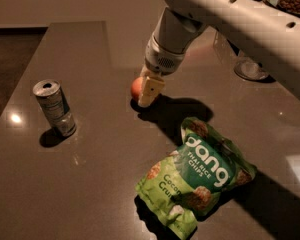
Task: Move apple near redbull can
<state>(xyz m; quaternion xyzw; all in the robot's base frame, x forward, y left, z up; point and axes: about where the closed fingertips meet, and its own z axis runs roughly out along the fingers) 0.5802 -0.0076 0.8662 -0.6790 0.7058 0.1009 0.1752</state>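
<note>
Green chips bag (197, 181) flat on table (80, 184); glass cup (250, 68) far right.

The room is dim, and the light looks warm and brownish. The dark worktop (90, 194) is shiny. A small white spot of light glints on it left of the redbull can (54, 108), and a pale patch shines near its right edge. The white arm (240, 19) is the brightest thing. The hand (149, 90) hangs low over the middle of the worktop, right by the apple (135, 87), and throws a big dark shadow to its right. The can has a small shadow at its foot. The green chips bag (200, 179) has a black shadow along its right side.
</note>
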